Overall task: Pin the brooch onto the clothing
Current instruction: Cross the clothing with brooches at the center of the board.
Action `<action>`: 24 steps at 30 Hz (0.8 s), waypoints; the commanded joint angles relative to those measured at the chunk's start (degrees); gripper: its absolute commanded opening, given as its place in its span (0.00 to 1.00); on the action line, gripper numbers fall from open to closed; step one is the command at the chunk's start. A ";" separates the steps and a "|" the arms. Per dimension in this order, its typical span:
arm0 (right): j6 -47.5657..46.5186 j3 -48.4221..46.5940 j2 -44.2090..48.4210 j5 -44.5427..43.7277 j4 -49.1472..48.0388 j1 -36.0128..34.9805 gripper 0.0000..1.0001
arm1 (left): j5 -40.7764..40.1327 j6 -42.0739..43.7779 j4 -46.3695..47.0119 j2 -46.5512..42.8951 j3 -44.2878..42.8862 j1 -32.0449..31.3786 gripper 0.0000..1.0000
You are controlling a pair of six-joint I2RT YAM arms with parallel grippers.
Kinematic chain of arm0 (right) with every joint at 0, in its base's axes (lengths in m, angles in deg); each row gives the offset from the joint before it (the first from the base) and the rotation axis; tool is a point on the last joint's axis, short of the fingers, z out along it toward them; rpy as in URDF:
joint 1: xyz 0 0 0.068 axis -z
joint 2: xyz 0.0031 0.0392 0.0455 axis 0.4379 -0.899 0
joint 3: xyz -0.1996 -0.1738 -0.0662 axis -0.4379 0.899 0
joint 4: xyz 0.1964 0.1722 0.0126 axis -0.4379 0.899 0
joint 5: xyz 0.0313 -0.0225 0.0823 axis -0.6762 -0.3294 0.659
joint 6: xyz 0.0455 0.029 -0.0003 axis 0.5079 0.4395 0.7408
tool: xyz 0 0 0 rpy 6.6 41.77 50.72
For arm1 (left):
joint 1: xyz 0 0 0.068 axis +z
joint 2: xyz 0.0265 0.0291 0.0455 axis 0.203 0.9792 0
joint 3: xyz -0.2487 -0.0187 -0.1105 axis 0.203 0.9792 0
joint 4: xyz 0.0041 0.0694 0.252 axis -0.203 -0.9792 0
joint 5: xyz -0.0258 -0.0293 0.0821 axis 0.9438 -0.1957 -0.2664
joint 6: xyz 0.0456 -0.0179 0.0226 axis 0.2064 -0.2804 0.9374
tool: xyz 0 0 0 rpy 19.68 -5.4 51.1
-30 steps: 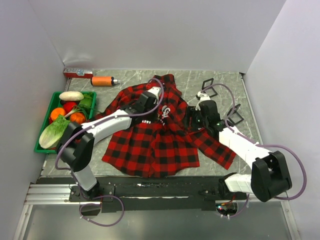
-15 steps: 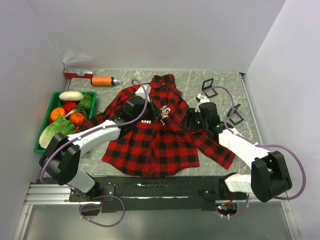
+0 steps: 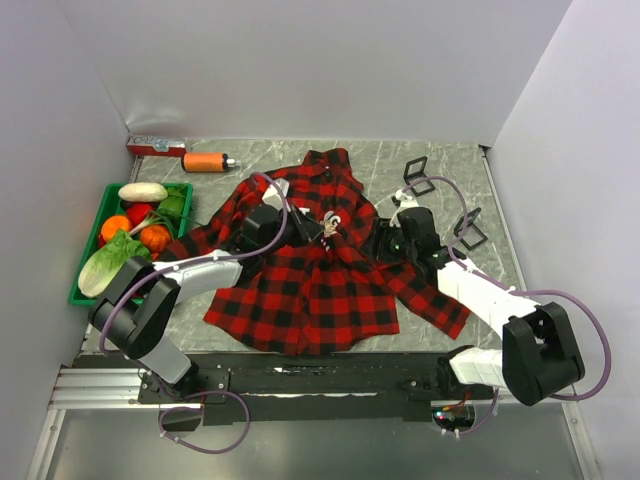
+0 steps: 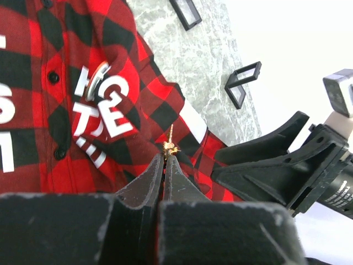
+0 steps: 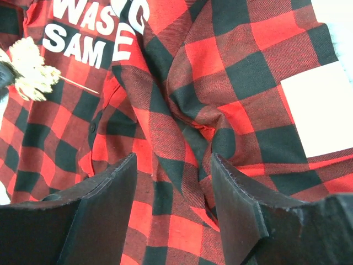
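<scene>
Our left gripper (image 4: 164, 161) is pinched narrow on the brooch (image 4: 170, 144), a small pale-gold leafy piece with a thin pin, close by the white block lettering (image 5: 94, 38) of the shirt (image 3: 320, 290). Our right gripper (image 5: 174, 165) stands wide over a raised fold of fabric. The shirt, red-and-black buffalo plaid with black buttons and a collar, lies spread on the grey marbled table (image 3: 440, 165)

Top cam's mounted high above the near edge, looking down and forward over the whole table (image 3: 265, 155). Both wrist cams sit really close to the shirt (image 3: 310, 290), and they overlap on its white chest lettering (image 5: 83, 38).
</scene>
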 commanded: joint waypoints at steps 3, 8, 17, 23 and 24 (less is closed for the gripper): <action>0.57 0.37 2.05 0.06 -1.82 -0.11 0.62 | -0.88 -4.66 7.70 0.33 2.64 1.11 0.01; 0.83 0.37 1.96 0.24 -1.73 -0.19 0.61 | -0.53 -5.80 9.46 0.95 4.14 1.99 0.01; 0.83 0.28 2.31 0.41 -1.38 -0.28 0.60 | 0.88 -7.73 13.50 3.85 5.19 2.96 0.01; 0.74 0.28 2.66 0.15 -0.94 -0.11 0.60 | 1.23 -8.18 14.47 5.96 4.75 2.96 0.01; 0.74 0.28 2.66 0.23 -0.94 -0.19 0.60 | 1.32 -8.26 14.47 6.39 4.67 2.96 0.01</action>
